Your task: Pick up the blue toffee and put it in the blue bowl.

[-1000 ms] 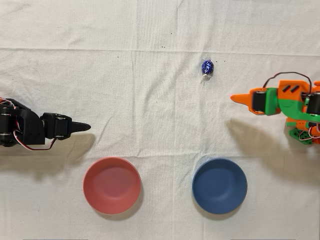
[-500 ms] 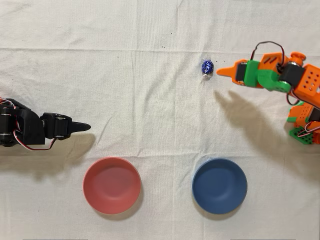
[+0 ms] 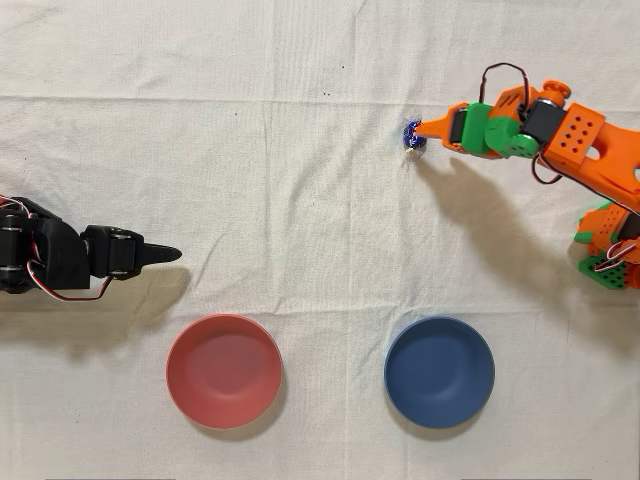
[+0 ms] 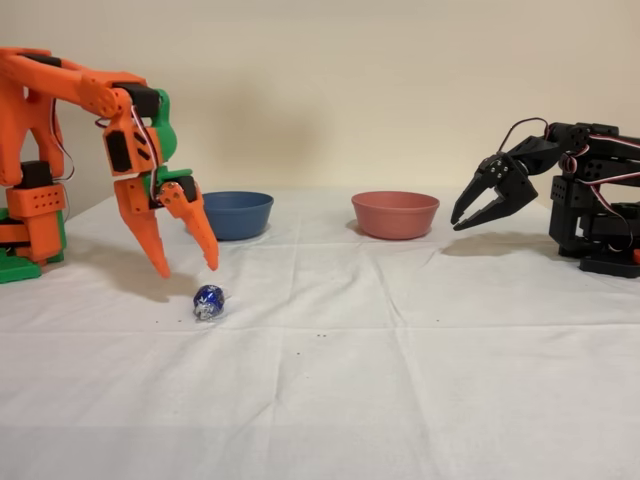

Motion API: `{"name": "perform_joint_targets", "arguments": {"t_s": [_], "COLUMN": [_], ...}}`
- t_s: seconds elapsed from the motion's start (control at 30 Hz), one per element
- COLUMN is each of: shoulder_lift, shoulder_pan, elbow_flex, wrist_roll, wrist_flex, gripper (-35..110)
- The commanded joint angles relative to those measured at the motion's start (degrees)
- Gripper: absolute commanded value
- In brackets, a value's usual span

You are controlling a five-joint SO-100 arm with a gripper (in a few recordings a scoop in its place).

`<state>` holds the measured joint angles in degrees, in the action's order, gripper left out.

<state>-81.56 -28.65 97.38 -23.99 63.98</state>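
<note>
The blue toffee (image 3: 410, 137) (image 4: 208, 301) lies on the white cloth, a small ball in shiny dark-blue foil. My orange gripper (image 3: 422, 128) (image 4: 187, 265) hangs open just above it with fingertips pointing down; in the fixed view the toffee sits below the right fingertip, with a small gap between them. From overhead the tips overlap the toffee's right edge. Nothing is held. The blue bowl (image 3: 439, 371) (image 4: 236, 215) is empty, at the lower right from overhead and behind the gripper in the fixed view.
A red-pink bowl (image 3: 223, 370) (image 4: 395, 214) stands beside the blue one. The idle black arm (image 3: 80, 258) (image 4: 560, 195) rests at the opposite side of the table. White cloth (image 3: 300, 200) covers the whole surface, with creases.
My arm has swung out from its rest pose and reached toward the toffee; the gripper tips now stand over it. The toffee and both bowls have not moved.
</note>
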Motion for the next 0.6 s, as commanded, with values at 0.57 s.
{"name": "perform_joint_targets", "arguments": {"t_s": [0.57], "shoulder_lift": [10.4], "shoulder_pan": [0.4], "elbow_flex": [-15.6], "wrist_roll": [4.9], "wrist_flex": [3.3], "gripper": [38]}}
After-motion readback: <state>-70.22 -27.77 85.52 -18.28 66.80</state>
